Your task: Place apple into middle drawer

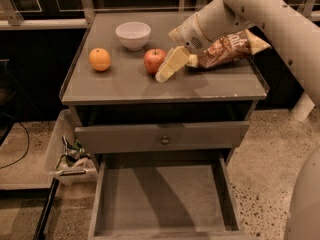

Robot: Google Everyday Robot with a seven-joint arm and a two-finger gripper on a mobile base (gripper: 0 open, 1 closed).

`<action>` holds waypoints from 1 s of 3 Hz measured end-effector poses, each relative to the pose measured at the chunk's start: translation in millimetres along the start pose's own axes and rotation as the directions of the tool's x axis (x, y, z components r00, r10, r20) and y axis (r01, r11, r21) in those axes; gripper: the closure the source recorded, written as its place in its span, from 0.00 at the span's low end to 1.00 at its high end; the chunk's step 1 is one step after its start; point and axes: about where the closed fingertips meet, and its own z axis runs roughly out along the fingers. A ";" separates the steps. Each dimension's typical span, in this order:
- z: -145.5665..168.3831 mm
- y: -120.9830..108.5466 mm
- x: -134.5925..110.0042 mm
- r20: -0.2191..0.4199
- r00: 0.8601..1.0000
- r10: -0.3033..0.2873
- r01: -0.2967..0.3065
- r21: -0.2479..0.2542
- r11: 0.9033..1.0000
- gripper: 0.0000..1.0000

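Your gripper (169,68) just beside apple (154,60), maybe touching. Apple sits between gripper and orange (100,59). Jaw state: cannot tell. Drawer (100,199) open below.

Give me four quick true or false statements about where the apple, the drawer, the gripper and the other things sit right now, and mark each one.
1. The round red apple sits on the grey cabinet top. True.
2. The wide grey wooden drawer at the bottom is pulled open with the apple inside. False: it is open, but its floor is bare and the apple is up on the cabinet top.
3. The cream two-finger gripper is low over the cabinet top, close beside the apple, on the side towards the brown snack bag. True.
4. The plain orange fruit lies inside the white bowl. False: it rests on the cabinet top, apart from the bowl.
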 end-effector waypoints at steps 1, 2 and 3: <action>16.0 -8.5 -2.8 -0.024 0.999 -0.045 0.046 0.061 0.997 0.00; 33.4 -17.9 -1.4 -0.019 0.999 -0.049 0.050 0.072 0.996 0.00; 50.6 -25.2 3.7 -0.009 1.000 -0.027 0.027 0.060 0.998 0.00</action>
